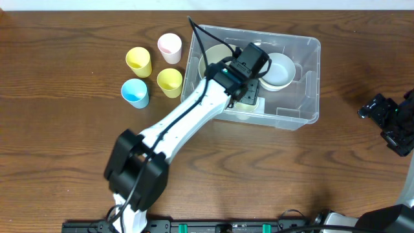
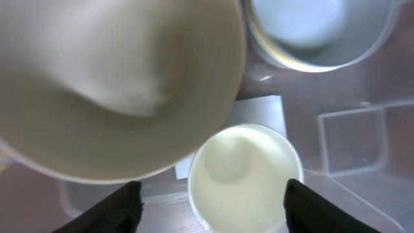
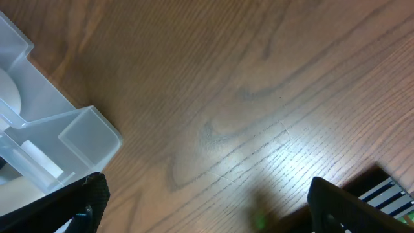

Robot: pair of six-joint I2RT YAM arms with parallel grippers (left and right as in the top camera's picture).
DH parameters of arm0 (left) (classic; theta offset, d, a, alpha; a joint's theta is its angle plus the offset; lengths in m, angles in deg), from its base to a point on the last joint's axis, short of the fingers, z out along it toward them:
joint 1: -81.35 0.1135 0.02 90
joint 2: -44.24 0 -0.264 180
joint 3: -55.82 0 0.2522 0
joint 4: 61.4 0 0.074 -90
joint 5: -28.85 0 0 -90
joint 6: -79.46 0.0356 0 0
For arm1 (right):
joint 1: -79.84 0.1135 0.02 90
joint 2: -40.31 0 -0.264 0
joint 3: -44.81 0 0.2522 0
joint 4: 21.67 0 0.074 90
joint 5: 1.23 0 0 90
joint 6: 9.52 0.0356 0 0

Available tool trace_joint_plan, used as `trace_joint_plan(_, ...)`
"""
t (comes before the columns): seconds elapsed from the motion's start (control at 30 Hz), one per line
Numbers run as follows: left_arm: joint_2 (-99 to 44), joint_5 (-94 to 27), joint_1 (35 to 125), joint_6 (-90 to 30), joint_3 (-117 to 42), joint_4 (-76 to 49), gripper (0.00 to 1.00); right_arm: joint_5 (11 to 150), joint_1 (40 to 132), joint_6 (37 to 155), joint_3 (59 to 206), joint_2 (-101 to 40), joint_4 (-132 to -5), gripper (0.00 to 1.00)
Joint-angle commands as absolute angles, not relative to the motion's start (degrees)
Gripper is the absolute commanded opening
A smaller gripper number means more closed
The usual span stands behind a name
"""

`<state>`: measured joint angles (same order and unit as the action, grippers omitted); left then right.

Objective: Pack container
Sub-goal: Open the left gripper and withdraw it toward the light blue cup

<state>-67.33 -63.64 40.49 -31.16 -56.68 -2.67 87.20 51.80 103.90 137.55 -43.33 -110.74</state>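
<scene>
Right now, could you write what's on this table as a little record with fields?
Container: clear, holds cream bowl, white bowl, pale cup
Outside it: yellow cups, pink cup, blue cup
Left gripper: open, inside container, over pale cup
Right gripper: open, above bare table

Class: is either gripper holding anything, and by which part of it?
Nothing is held. The left gripper is open above a pale cup inside the container, not clamping it; the right gripper is open above the table.
</scene>
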Motion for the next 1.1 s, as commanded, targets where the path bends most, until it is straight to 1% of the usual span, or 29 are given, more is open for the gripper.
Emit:
trace_joint_plan(0.0, -61.19, -66.32, 42.02, -30.51, -58.50, -1.73, 0.85, 87.20, 51.50, 103.14, 137.51, -43.29, -110.63, 0.99)
trace_joint_plan(0.17, -54.30, -68.95, 47.20, -30.51, -58.48, 3.21, 0.97, 87.23, 51.50, 103.14, 137.51, -43.29, -110.63, 0.99)
trace_joint_plan(0.23, -52.25, -70.08, 50.02, -30.73, -58.48, 5.86, 0.99, 87.20, 51.50, 103.14, 137.51, -43.29, -110.63, 0.99)
trace_joint_plan(0.47, -50.87, -71.31, 62.81, -35.69, -57.95, 14.90, 0.98, 87.23, 51.50, 103.14, 137.51, -43.29, -110.63, 0.99)
trace_joint_plan(0.67, -52.25, -70.85, 74.04, -38.99, -56.40, 17.26, 0.98, 87.23, 51.50, 103.14, 137.51, -43.29, -110.63, 0.99)
trace_joint_plan(0.8, -54.80, -69.25, 80.31, -38.95, -56.40, 19.34, 0.98, 87.23, 51.50, 103.14, 137.51, -43.29, -110.63, 0.99)
trace_joint_plan(0.93, -59.22, -67.39, 84.03, -38.49, -56.40, 20.98, 0.98, 87.23, 51.50, 103.14, 137.51, -43.29, -110.63, 0.99)
trace_joint_plan(1.07, -64.38, -65.19, 85.32, -38.27, -56.40, 21.07, 0.98, 87.20, 51.50, 103.14, 137.51, -43.29, -110.61, 0.99)
